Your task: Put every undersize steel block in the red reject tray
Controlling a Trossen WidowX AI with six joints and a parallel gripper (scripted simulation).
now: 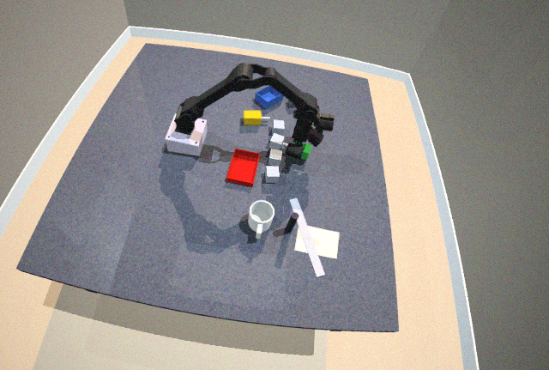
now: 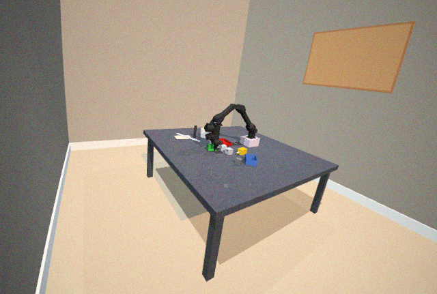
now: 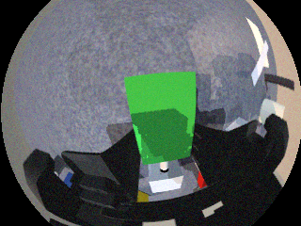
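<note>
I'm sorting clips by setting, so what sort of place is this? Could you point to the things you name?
Probably a plain room set up as a robot test bench: a black arm (image 1: 244,74) (image 2: 234,107) stands on a big dark table (image 1: 146,206) (image 2: 275,178), steel blocks (image 1: 272,173) (image 2: 228,151) sit near a red tray (image 1: 243,166) (image 2: 225,142), and a corkboard-like panel (image 2: 358,58) hangs on the wall.

Your top cam looks down from high up, slightly tilted, w/ the whole tabletop (image 1: 146,206) (image 2: 268,178) mid-frame. Your ext. cam sits farther off, past a corner, facing the room's far walls; tabletop lower-center. Your wrist cam rides close behind the pincer (image 3: 166,141), green gauge (image 3: 162,113) mid-frame. Top & ext. share the full arm (image 1: 283,84) (image 2: 225,111).
</note>
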